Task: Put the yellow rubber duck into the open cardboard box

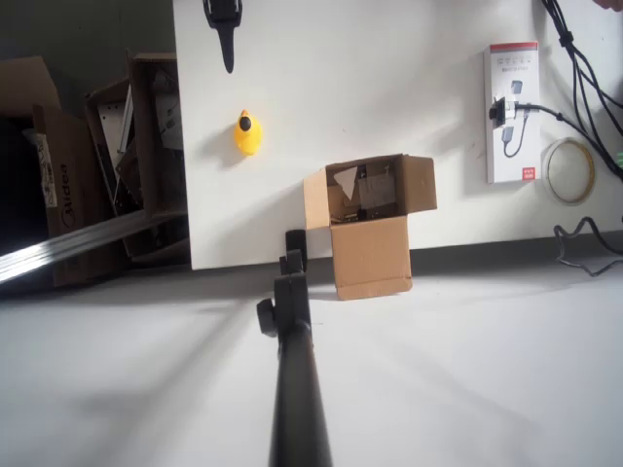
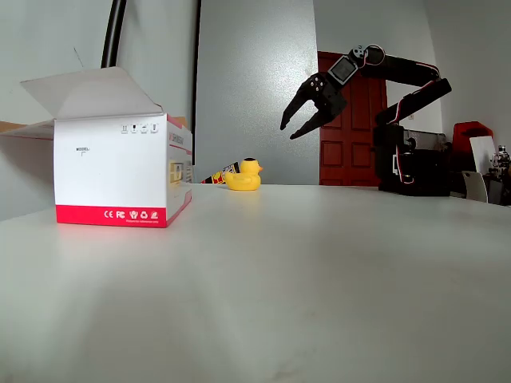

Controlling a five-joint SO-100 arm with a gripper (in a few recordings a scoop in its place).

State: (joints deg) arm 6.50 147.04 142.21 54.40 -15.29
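Yellow rubber duck (image 1: 248, 133) sitting on the white counter (image 1: 409, 88), overhead view, up and left of the open cardboard box (image 1: 368, 226) standing at the counter's near edge | fixed view: duck (image 2: 243, 175) resting far back; black claw (image 2: 294, 128) hanging above, fingers spreading open, gripping nothing; white-and-red box (image 2: 120, 171) standing left.

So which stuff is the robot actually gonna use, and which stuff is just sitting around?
For the job:
yellow rubber duck
open cardboard box
gripper, open, up in the air

Just lying about:
white and red box with a small cabled device lying on it
roll of tape
black cables
dark cardboard boxes beside the table
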